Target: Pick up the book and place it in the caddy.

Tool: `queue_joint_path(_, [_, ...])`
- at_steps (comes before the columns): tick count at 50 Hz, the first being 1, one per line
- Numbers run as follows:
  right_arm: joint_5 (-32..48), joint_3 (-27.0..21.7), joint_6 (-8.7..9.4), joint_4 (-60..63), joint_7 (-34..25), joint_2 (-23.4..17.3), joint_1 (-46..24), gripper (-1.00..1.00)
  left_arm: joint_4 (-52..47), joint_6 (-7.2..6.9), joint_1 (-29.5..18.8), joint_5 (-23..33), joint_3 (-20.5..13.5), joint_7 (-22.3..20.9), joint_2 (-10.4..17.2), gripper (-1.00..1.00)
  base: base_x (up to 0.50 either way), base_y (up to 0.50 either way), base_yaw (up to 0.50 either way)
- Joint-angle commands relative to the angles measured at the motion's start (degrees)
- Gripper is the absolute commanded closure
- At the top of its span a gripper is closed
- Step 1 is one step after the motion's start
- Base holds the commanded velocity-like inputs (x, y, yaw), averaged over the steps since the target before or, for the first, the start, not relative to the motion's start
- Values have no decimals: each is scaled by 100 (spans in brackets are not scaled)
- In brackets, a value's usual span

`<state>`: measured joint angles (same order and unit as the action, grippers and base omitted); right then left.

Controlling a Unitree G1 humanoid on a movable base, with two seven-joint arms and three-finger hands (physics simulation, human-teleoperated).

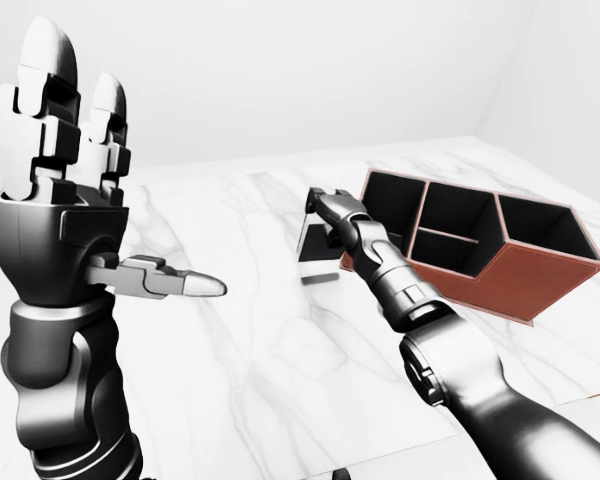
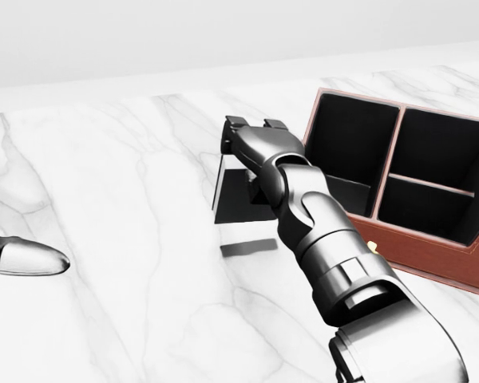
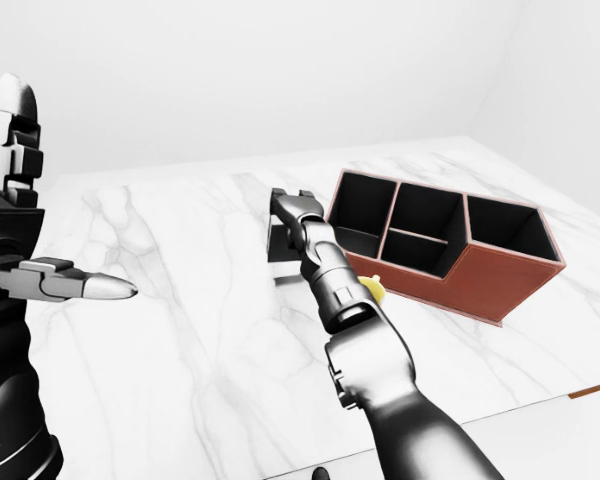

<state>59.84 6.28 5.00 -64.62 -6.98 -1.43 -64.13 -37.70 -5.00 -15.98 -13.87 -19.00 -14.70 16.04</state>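
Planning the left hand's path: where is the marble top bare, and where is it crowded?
Bare: the wide marble table between the left hand and the book. Crowded: around the right hand holding the book, beside the caddy, with a small yellow thing against the caddy's near wall.

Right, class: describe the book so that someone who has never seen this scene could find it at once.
Start at the marble table and find the brown caddy with black compartments toward the head view's right. Just left of it, the right hand holds the book above its own shadow. It is the only flat, thin black slab; the small yellow thing by the caddy is rounded.
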Motion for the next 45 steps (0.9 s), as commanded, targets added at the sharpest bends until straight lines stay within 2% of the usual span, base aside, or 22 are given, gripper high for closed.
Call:
queue_joint_path(1, [361, -18, 0, 971, -348, -83, 109, 100, -115, 0, -45, -10, 0, 26, 10, -100, 0, 0, 0])
queue_joint_path(14, [782, -95, 0, 2250, -1085, -188, 527, 100, -349, 0, -86, -106, -31, 61, 25, -100, 0, 0, 0])
queue_joint_path(30, [1139, -388, 0, 3828, -2013, -614, 1050, 100, -683, 0, -170, -196, 10, 121, 44, -100, 0, 0, 0])
queue_joint_path(45, [1207, -671, 0, 4686, -2468, -1029, 1372, 100, -871, 0, -195, -164, 113, 130, -13, -100, 0, 0, 0])
